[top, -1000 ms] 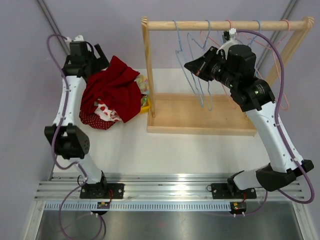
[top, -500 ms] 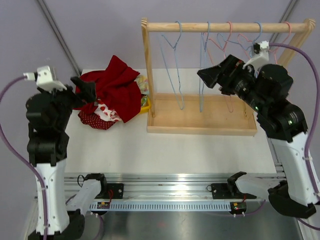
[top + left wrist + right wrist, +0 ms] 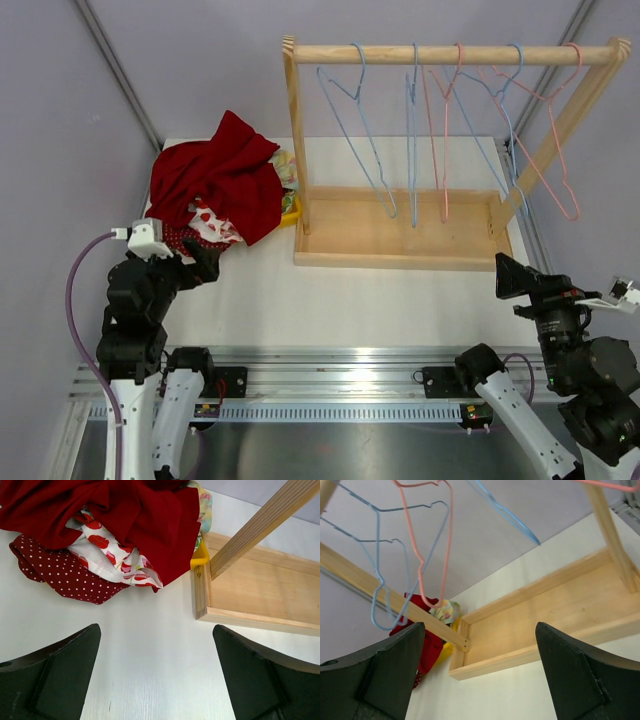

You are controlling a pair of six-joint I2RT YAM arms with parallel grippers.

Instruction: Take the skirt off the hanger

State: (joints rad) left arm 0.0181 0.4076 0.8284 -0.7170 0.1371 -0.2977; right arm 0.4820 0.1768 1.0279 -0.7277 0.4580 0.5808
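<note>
While both arms sit low at the near edge, the left tool (image 3: 156, 630) gapes wide and empty over the bare worktop (image 3: 150, 645), and the right tool (image 3: 480, 626) is just as wide apart, holding nothing, looking up at bare wire hangers (image 3: 410, 130) on the wooden rack (image 3: 450, 50). And the skirt (image 3: 225, 175), by my read the big red cloth, lies crumpled on the heap of clothes (image 3: 107, 555) at the far left, beside the rack and clear of every hanger. It's straight ahead of the left tool and well apart from the right, so the job looks done.
</note>
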